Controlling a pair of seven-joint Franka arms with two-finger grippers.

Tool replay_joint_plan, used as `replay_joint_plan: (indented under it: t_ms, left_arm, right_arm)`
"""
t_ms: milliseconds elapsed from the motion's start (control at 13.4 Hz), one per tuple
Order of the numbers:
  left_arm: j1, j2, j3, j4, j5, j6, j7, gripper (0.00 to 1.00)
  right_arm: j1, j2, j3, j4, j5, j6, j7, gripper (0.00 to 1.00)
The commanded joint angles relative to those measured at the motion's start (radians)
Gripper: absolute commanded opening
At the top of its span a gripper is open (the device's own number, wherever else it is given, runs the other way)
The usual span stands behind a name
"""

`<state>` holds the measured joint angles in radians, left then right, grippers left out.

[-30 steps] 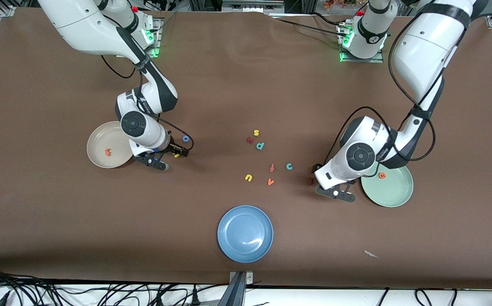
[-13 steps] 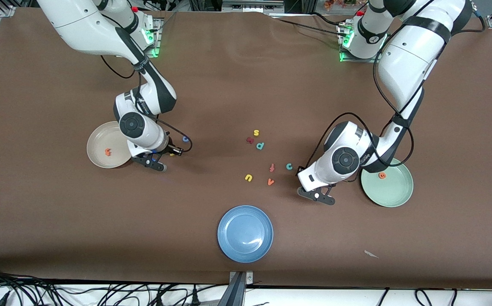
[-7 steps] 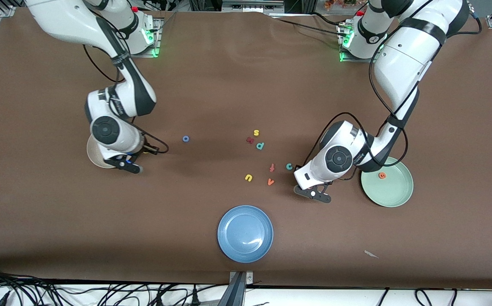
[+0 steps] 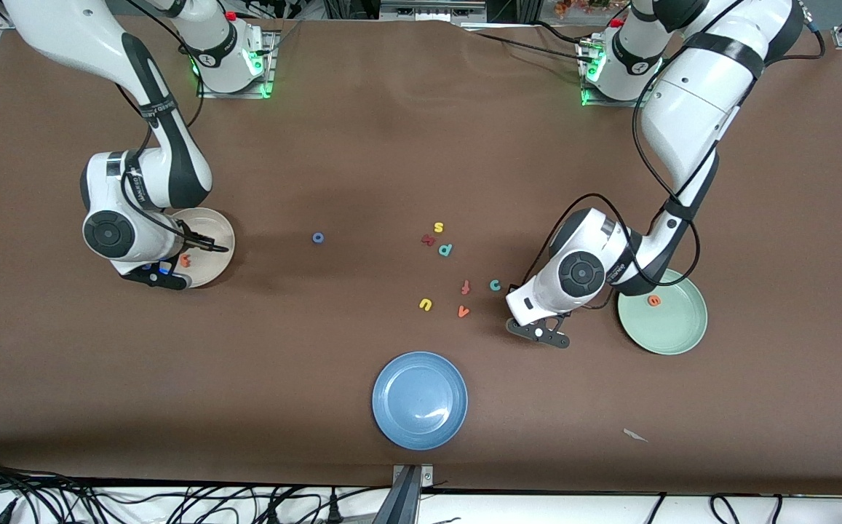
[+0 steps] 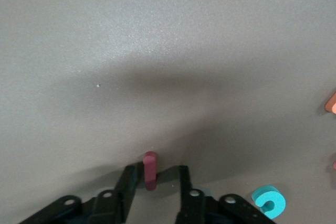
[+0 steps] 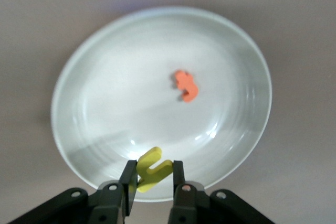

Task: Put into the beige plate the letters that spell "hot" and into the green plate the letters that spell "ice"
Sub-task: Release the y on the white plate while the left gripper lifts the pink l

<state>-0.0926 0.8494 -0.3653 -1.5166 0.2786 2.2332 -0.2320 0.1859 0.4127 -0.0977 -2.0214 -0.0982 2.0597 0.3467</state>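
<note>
Yellow h point(image 6: 152, 169) — clamped between the fingers of the right gripper point(image 6: 152, 182), up in the air above the beige plate point(image 6: 105, 77), over the part just inside its rim rather than its middle. Orange t point(image 6: 186, 86) already down in that plate, well apart from the h. Blue o point(image 4: 318, 238) alone on the bare table, between the beige plate and the loose cluster of letters, not yet collected.

Dark red i point(image 5: 150, 169) on the table with the left gripper point(image 5: 156, 182) straddling it: fingers apart, one looked to be against the bar, the other showed a gap, so no firm grip yet. Teal c point(image 5: 269, 201) just beside that gripper, on the table. Orange e point(image 4: 654, 300) in the green plate point(image 4: 675, 327).

Probable troubles from here:
- Dropped so close to the rim, could bounce or slide off the sloping wall onto the table; better released nearer the plate's middle.
- Squeezed off-centre, with one pad arriving first, could skid, twist or pop out sideways — a thin bar offers little to hold.
- Shoved along the table, might strike the c and push it toward the salmon-red f-shaped letter point(image 4: 466, 287) and the orange v point(image 4: 463, 311), making a clean pick harder.
- Lifted on a weak pinch, could fall short of the green plate.
</note>
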Motion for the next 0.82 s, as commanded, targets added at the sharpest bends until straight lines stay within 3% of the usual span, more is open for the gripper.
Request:
replay_joint_plan:
  t_ms: [0,75,150,224,449,748]
  left_arm:
    - [-0.007,-0.003,0.005,-0.011,0.027,0.003,-0.027,0.28]
    - [-0.009,-0.001,0.005,-0.013,0.028,0.003,-0.035,0.25]
    - [-0.010,-0.003,0.005,-0.013,0.031,0.005,-0.038,0.22]
    - [-0.010,-0.001,0.005,-0.013,0.040,0.003,-0.039,0.19]
    - [-0.010,0.000,0.005,-0.013,0.054,0.005,-0.049,0.08]
    - [0.005,-0.015,0.003,0.001,0.054,-0.012,-0.052,0.01]
  right_arm:
    - [0.009,-0.017,0.003,-0.037,0.000,-0.003,-0.020,0.19]
    - [0.009,-0.017,0.003,-0.037,0.000,-0.001,-0.020,0.31]
    - [0.009,-0.017,0.003,-0.034,0.002,-0.001,-0.020,0.69]
    - [0.009,-0.020,0.001,-0.030,0.002,-0.003,-0.018,0.99]
    - [0.010,-0.041,0.015,0.001,0.005,-0.044,-0.002,1.00]
    - [0.012,-0.055,0.094,0.036,0.052,-0.067,0.055,1.00]
